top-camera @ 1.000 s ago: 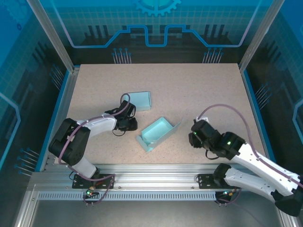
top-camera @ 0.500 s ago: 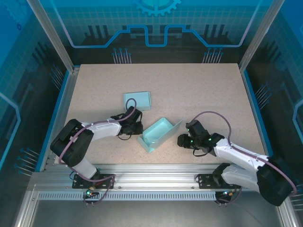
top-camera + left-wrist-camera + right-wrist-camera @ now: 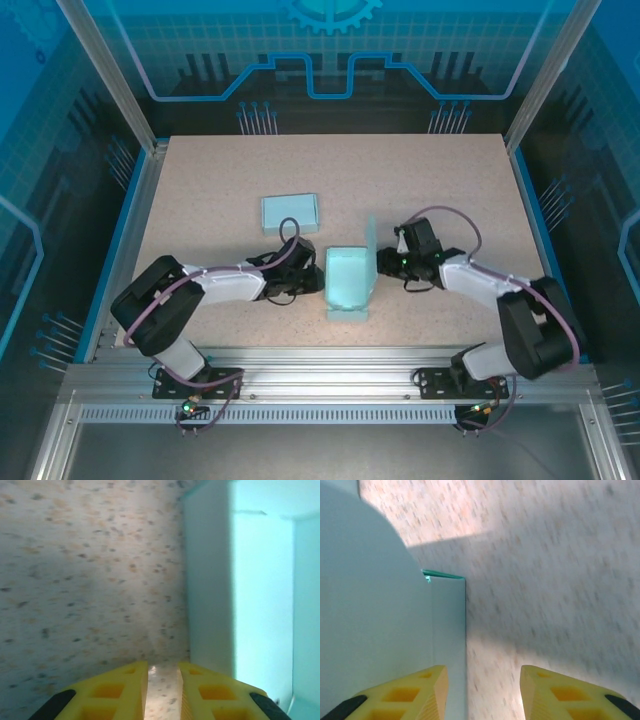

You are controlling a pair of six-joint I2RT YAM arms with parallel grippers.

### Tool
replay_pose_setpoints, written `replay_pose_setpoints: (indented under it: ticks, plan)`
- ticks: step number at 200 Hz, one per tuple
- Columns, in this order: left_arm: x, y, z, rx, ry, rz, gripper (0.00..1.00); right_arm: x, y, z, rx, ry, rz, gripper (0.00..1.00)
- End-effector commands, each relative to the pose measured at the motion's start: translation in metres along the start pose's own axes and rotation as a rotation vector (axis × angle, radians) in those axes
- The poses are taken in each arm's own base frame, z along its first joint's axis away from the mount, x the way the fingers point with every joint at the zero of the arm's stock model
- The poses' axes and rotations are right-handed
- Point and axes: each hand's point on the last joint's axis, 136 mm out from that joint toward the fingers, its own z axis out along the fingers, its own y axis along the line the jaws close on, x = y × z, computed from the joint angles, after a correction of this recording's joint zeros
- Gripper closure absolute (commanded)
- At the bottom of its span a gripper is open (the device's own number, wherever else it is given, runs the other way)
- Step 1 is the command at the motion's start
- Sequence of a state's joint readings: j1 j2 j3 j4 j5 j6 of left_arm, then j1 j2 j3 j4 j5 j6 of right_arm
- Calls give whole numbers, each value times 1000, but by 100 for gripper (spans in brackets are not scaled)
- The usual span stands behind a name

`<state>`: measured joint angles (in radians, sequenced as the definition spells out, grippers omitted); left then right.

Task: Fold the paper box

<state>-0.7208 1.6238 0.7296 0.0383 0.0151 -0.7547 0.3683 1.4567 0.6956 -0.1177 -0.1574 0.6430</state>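
Whether the left tool (image 3: pixel 162 674) touches the paper box (image 3: pixel 260 605) is unclear.

The paper box (image 3: pixel 349 283) and the flat piece (image 3: pixel 290 212) beyond it are pale turquoise. The table (image 3: pixel 440 180) is beige, speckled brown. The left claw (image 3: pixel 162 669) and right claw (image 3: pixel 482 672) are yellow with black patches.

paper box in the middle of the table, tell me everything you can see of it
The paper box is pale mint card, smooth and matte, part-folded into an open rectangular tray with low walls. An upright flap rises along its right side toward the far end; a near flap lies flat on the table. It sits base down near the front centre. The left pincer, narrowly open, is close beside its left wall; the right pincer, open, is at the upright flap. Contact can't be confirmed.
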Motion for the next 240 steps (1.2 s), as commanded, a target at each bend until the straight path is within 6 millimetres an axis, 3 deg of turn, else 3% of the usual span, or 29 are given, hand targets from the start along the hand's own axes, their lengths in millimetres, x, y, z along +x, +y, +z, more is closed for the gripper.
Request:
replay_pose_setpoints:
  ticks: [1,22,44,64,89,112,121,144,159,205,240]
  plan:
    - [-2,-27,8,91,-10,-22,76,-28,24,9,-97,-5,-80,56]
    - [-2,-36,9,113,-13,-15,74,-58,25,16,-103,-7,-88,56]
    - [-7,-21,-5,41,-58,12,74,-86,7,11,-50,-20,-61,55]
    - [-15,-4,-28,-42,-134,55,70,-99,-16,-9,12,-64,-21,54]
    - [-36,6,-57,-143,-239,169,57,-98,-35,-45,104,-130,13,50]
    - [-59,-9,-66,-179,-278,328,48,-82,-43,-78,155,-188,63,47]
    - [-68,-12,-65,-201,-292,373,48,-64,-50,-85,173,-188,93,45]
    - [-82,-16,-51,-225,-292,434,49,-27,-61,-106,185,-213,154,40]
    - [-90,-15,-39,-226,-288,455,50,-4,-57,-114,126,-228,183,36]
    - [-103,-13,-11,-253,-262,504,54,54,-31,-104,-144,-150,301,28]
    - [-105,-12,6,-262,-249,510,61,72,-23,-88,-235,-135,339,19]
